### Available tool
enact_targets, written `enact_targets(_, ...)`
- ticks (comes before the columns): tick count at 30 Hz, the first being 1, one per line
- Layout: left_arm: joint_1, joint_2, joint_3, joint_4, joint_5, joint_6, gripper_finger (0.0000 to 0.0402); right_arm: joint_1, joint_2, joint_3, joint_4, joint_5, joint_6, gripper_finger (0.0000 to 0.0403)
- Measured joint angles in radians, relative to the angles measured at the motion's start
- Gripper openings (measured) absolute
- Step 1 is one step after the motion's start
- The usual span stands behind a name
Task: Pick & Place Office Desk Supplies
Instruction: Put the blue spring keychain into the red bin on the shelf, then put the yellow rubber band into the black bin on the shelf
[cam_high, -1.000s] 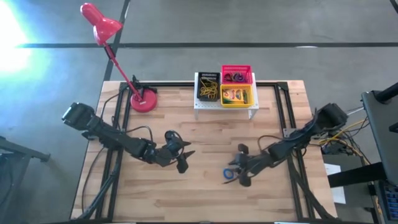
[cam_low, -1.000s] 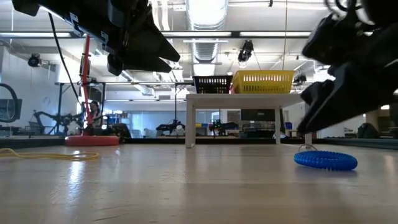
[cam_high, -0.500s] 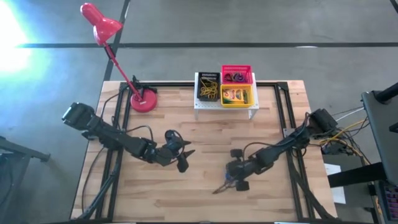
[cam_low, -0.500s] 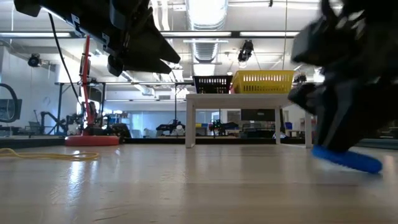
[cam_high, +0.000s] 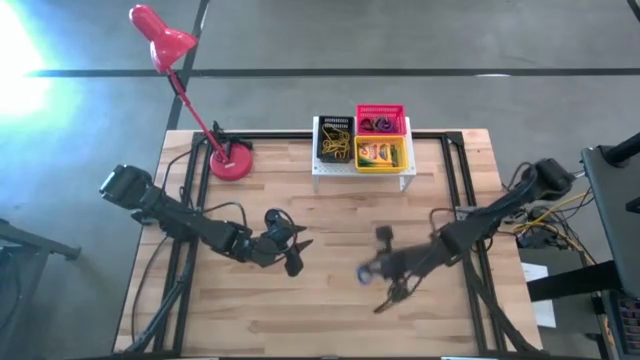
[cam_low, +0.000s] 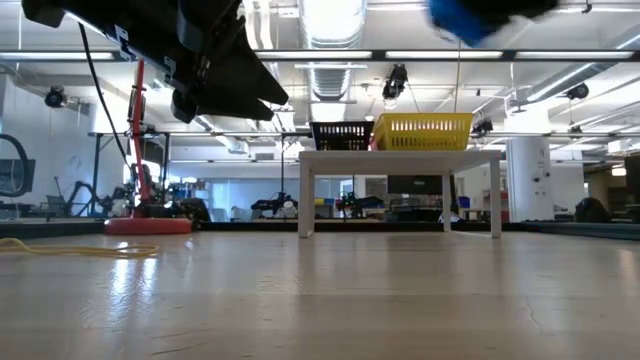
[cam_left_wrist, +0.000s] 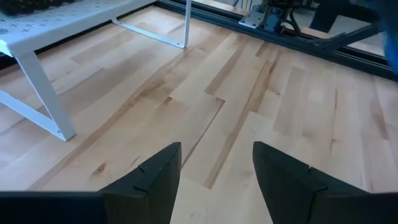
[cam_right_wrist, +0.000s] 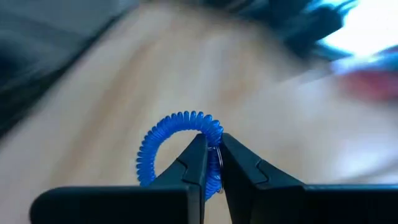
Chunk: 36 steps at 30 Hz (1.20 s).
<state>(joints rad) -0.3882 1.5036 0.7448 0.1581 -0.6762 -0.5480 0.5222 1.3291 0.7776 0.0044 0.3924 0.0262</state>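
Observation:
A blue coiled elastic ring (cam_right_wrist: 168, 134) is up in the air with my right gripper (cam_right_wrist: 212, 140) shut on it. In the high view this gripper (cam_high: 372, 272) is a blur over the table's middle right. In the low view the ring (cam_low: 468, 16) shows at the top, far above the wood. My left gripper (cam_high: 292, 250) hangs open over the table's middle left, and its fingers (cam_left_wrist: 155, 180) have nothing between them. A thin yellow rubber band (cam_low: 80, 248) lies flat on the table in the low view. My right gripper pinches one side of the ring's coil (cam_right_wrist: 215, 129) between its two fingers, one inside the loop and one outside. The fingers slant down from the table's right. The rest of the loop stands out beyond the fingertips, lifted clear of the table.
A white perforated stand (cam_high: 330, 166) at the table's far middle carries a black bin (cam_high: 335, 140), a pink bin (cam_high: 381, 120) and a yellow bin (cam_high: 381, 153). A red gooseneck lamp (cam_high: 230, 160) stands at the far left. Bare wood lies between the two arms.
My right gripper has shut on the blue ring, which lay flat on the table, and has risen with it while rolling. The ring has gone from the wood to high above it.

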Motion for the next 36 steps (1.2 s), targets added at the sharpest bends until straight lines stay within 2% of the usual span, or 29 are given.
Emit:
enact_targets(3, 0.0, 0.0, 0.0, 0.0, -0.005, 0.0, 0.0204, -0.081, -0.062, 0.002, 0.093, 0.308, -0.102, 0.0029)
enact_targets(4, 0.0, 0.0, 0.0, 0.0, -0.005, 0.001, 0.0204, -0.13, -0.084, 0.009, 0.095, 0.371, -0.138, 0.0029)
enact_targets(6, 0.0, 0.0, 0.0, 0.0, -0.005, 0.007, 0.0204, -0.262, -0.129, 0.033, 0.053, 0.401, -0.162, 0.0029)
enact_targets(8, 0.0, 0.0, 0.0, 0.0, -0.005, 0.015, 0.0204, -0.442, -0.166, 0.076, -0.002, 0.369, -0.112, 0.0029)
enact_targets(12, 0.0, 0.0, 0.0, 0.0, -0.005, 0.016, 0.0204, -0.817, -0.171, 0.162, -0.149, 0.238, -0.074, 0.0029)
enact_targets(14, 0.0, 0.0, 0.0, 0.0, -0.005, 0.016, 0.0204, -0.988, -0.146, 0.214, -0.239, 0.121, -0.032, 0.003)
enact_targets(17, 0.0, 0.0, 0.0, -0.001, -0.005, 0.016, 0.0204, -1.191, -0.097, 0.281, -0.342, -0.198, 0.034, 0.0041)
enact_targets(20, 0.0, 0.0, 0.0, -0.002, -0.005, 0.017, 0.0204, -1.324, -0.045, 0.312, -0.379, -0.493, 0.075, 0.0068)
enact_targets(22, 0.0, 0.0, 0.0, -0.002, -0.005, 0.016, 0.0204, -1.366, -0.025, 0.323, -0.375, -0.543, 0.076, 0.0091)
enact_targets(25, 0.0, 0.0, 0.0, -0.002, -0.005, 0.016, 0.0204, -1.39, -0.014, 0.324, -0.374, -0.47, 0.072, 0.0121)
enact_targets(29, -0.001, 0.0, 0.0, -0.002, -0.005, 0.004, 0.0204, -1.371, -0.068, 0.278, -0.358, -0.45, 0.04, 0.0144)
enact_targets(33, -0.001, 0.0, 0.0, -0.002, -0.005, 0.001, 0.0204, -1.242, -0.19, 0.186, -0.355, -0.453, 0.021, 0.015)
enact_targets(36, -0.001, 0.0, 0.0, -0.002, -0.005, 0.0, 0.0204, -1.051, -0.317, 0.085, -0.296, -0.449, 0.056, 0.0145)
